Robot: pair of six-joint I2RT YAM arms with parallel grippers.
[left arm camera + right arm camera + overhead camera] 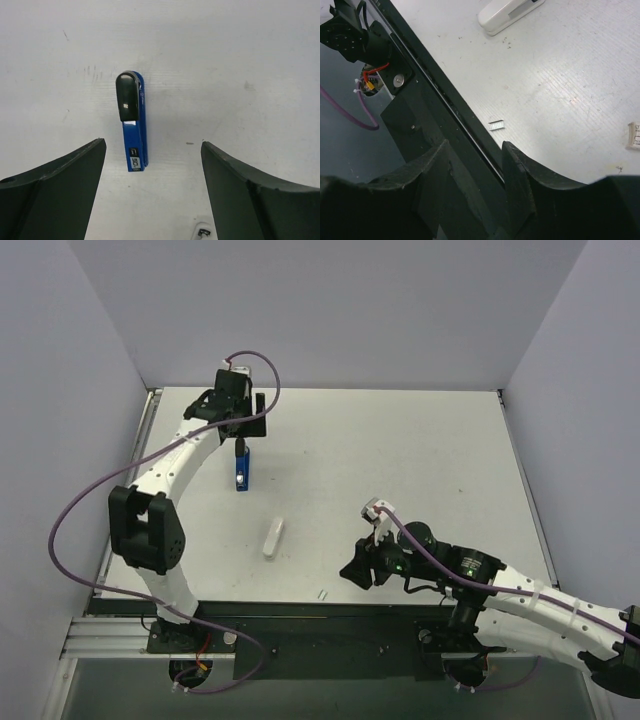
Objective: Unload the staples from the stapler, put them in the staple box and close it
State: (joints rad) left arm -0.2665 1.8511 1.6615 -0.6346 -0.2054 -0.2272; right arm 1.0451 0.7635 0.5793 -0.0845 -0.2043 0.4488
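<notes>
The blue stapler [134, 125] is seen on the tabletop [250, 50] at twelve o'clock from the left fingers [75, 170], spread wide and empty, its long axis aligned twelve-to-six. The right fingers [525, 170], part-spread and empty, are placed farther off.

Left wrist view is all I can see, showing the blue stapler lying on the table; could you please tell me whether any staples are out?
Observer: Yes, a short strip of staples lies on the table close to its near edge.
Operator: Thank you. Where is the right gripper?
Observer: The right gripper hovers open over the near edge beside that strip, holding nothing.
Operator: Is anything else on the table?
Observer: A white oblong object lies between the stapler and the strip.
</notes>
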